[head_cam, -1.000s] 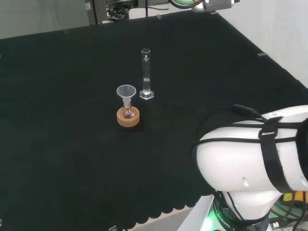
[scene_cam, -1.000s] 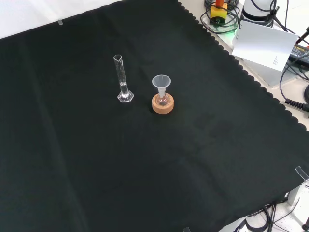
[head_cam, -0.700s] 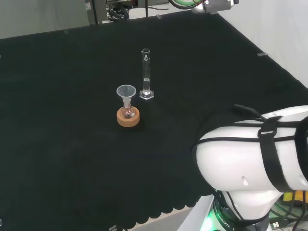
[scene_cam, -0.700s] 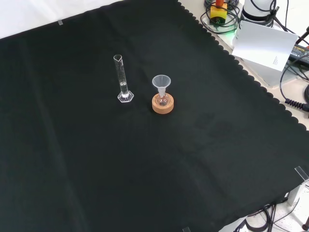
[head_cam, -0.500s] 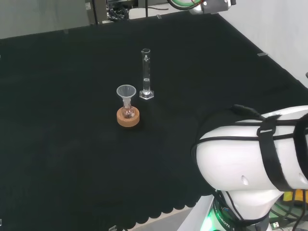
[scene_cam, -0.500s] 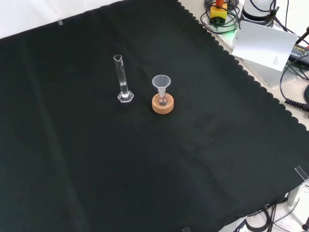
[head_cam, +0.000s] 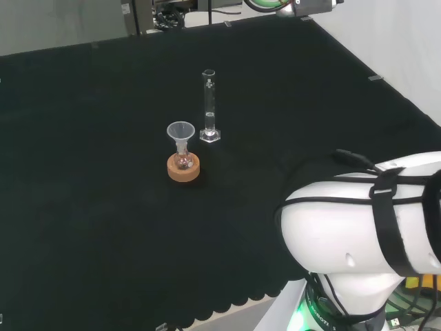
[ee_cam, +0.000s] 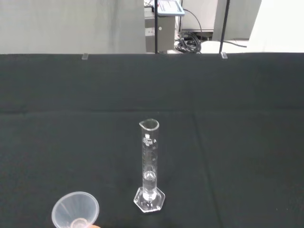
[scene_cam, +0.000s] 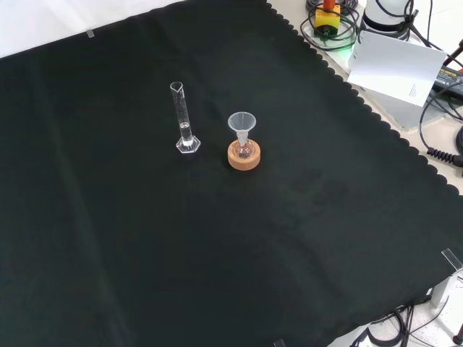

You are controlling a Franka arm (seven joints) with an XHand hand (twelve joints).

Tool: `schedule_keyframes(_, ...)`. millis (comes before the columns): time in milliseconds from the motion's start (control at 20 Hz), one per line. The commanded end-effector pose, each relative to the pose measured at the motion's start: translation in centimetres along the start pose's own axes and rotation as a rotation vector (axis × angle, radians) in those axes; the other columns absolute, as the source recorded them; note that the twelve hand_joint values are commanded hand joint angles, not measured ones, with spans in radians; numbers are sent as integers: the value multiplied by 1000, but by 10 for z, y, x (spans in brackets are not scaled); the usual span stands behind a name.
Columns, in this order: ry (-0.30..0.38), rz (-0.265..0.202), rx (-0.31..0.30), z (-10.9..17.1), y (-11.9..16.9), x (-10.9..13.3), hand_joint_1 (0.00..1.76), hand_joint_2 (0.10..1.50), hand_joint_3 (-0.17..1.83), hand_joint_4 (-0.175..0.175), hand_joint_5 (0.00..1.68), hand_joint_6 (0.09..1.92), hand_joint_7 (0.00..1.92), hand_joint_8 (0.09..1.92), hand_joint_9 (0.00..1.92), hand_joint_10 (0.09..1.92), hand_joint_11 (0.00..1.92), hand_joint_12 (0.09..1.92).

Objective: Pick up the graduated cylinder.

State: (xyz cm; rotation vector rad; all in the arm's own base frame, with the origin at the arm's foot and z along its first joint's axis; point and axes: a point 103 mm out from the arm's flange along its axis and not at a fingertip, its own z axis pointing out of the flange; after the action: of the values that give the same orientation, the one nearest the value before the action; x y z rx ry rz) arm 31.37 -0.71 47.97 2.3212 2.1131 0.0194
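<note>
A clear graduated cylinder [head_cam: 209, 105] [scene_cam: 183, 117] [ee_cam: 149, 165] stands upright on its hexagonal foot near the middle of the black cloth. A small amount of clear liquid seems to sit at its bottom. In the head view it is just right of and behind a small flask with a clear funnel [head_cam: 180, 132] [scene_cam: 241, 122] [ee_cam: 75, 209] in its neck, set on a cork ring [head_cam: 183, 167] [scene_cam: 244, 155]. The cylinder stands free, with nothing touching it.
The arm's big white link [head_cam: 365, 227] bulks at the head view's lower right. Cables, a yellow device and a white sheet [scene_cam: 398, 66] lie off the cloth's scalloped edge at the front view's upper right.
The arm's white link has shifted very slightly in the head view; the cylinder, flask and funnel have not moved.
</note>
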Motion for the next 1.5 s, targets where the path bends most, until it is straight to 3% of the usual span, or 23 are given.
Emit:
schedule_keyframes(50,23,50,44,38,23,-29,0,1362,41,-3,228,87,6,460,480,87,108,1374)
schedule_keyframes(450,42,67,65,88,66,-66,0,1361,41,-9,238,87,16,471,489,87,112,1376)
schedule_keyframes(750,110,23,88,148,117,-84,0,1360,40,-13,249,87,28,481,496,87,115,1377)
schedule_keyframes(1050,140,-23,114,200,147,-77,0,1355,38,-16,252,87,51,498,508,87,116,1378)
schedule_keyframes(1150,152,-43,109,214,153,-73,11,1349,36,-18,261,87,49,534,475,182,116,1379)
schedule_keyframes(1350,176,-66,98,238,164,-67,41,1331,30,-21,269,87,62,582,326,573,120,1386)
schedule_keyframes(1500,206,-84,89,256,170,-62,79,1314,23,-25,280,87,87,600,306,645,128,1390)
